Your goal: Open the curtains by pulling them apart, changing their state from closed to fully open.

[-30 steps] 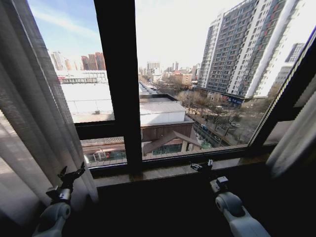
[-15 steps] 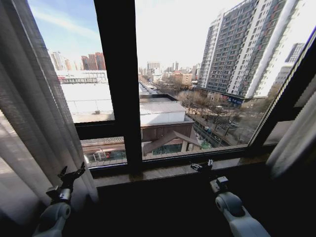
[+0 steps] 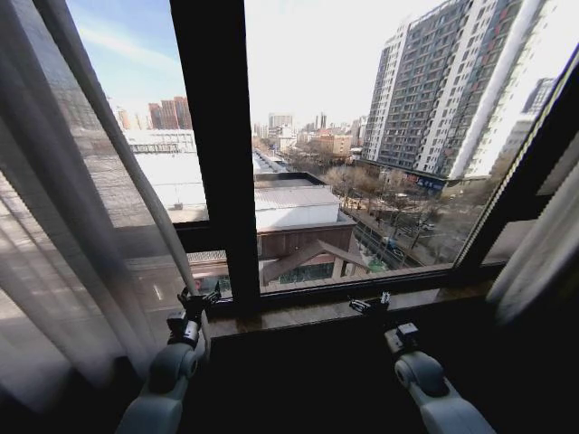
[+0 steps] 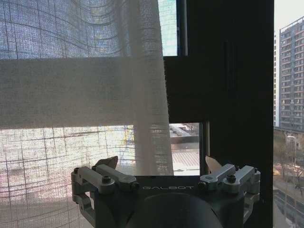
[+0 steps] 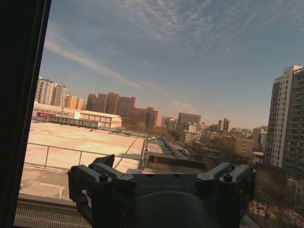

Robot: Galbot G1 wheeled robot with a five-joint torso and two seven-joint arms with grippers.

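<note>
The left sheer white curtain covers most of the left window pane, and its free edge hangs down to my left gripper. In the left wrist view the curtain hangs just ahead of the left gripper, whose fingers stand wide open, with the fabric's edge falling in the gap between them. The right curtain is bunched at the right edge of the window. My right gripper hovers above the sill, open and holding nothing, and in its wrist view the right gripper faces the glass.
A thick dark mullion splits the window just right of the left gripper. A dark sill runs below the glass in front of both arms. City buildings lie beyond the panes.
My left arm has swung right, toward the mullion. The left curtain's edge has spread right with it and now covers more of the left pane. The right arm has not moved.
</note>
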